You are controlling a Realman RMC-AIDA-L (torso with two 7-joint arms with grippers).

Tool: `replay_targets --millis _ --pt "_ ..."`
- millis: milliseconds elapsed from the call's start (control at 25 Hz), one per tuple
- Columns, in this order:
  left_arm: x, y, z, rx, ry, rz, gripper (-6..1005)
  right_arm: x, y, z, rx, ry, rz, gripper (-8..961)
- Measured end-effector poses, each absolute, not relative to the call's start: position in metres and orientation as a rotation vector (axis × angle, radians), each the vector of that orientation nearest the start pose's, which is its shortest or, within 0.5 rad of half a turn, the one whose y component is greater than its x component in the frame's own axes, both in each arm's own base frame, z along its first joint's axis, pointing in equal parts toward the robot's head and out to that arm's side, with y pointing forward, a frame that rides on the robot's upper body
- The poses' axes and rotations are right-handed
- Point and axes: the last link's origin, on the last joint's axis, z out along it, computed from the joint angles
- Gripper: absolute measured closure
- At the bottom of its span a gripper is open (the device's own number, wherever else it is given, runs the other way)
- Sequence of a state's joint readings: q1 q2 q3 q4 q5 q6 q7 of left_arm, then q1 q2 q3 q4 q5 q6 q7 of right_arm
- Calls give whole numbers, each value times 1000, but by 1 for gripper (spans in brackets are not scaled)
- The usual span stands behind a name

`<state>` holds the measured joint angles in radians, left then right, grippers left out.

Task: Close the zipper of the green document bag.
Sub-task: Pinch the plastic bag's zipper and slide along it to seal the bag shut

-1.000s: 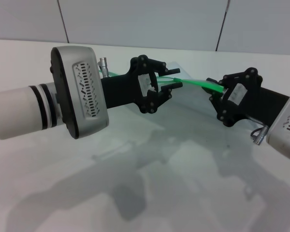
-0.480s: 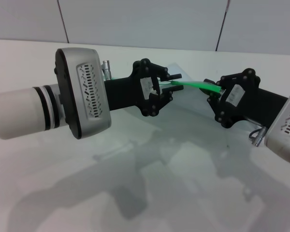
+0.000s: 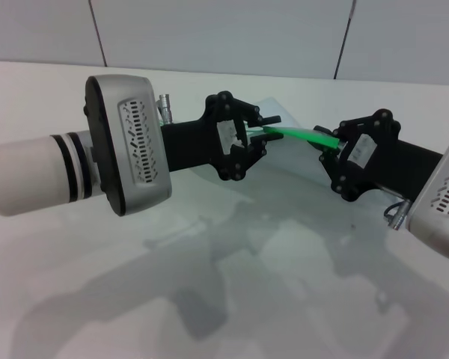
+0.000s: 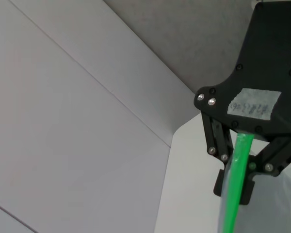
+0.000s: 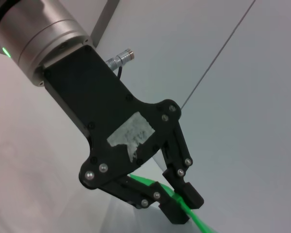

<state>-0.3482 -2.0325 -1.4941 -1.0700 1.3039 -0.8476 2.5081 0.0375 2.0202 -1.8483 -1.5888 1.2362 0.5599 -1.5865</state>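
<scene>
The green document bag (image 3: 288,168) hangs as a translucent sheet above the table, held between both grippers. Its zipper (image 3: 295,134) runs as a bright green strip from one gripper to the other. My left gripper (image 3: 263,132) is shut on the zipper's left end; the right wrist view shows its fingers (image 5: 186,194) pinched on the green strip (image 5: 196,222). My right gripper (image 3: 328,148) is shut on the zipper's right end, and in the left wrist view the right gripper (image 4: 236,187) clamps the strip (image 4: 242,150) with the bag (image 4: 269,208) beside it. The slider tab is hidden.
A white table (image 3: 284,299) lies below both arms, carrying their shadows. Grey wall panels (image 3: 209,30) stand behind the table's far edge. The left arm's large silver wrist housing (image 3: 127,142) fills the left of the head view.
The left gripper has closed on the zipper. The right gripper has shifted slightly left and down, so the green strip between them is shorter.
</scene>
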Motion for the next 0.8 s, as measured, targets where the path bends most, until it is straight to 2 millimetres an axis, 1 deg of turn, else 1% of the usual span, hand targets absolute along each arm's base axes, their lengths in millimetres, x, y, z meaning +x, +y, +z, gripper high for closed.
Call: replay_targets --millis 800 --pt "-172 352 -42 -2382 646 -370 912 167 308 -22 -2366 -117 221 822"
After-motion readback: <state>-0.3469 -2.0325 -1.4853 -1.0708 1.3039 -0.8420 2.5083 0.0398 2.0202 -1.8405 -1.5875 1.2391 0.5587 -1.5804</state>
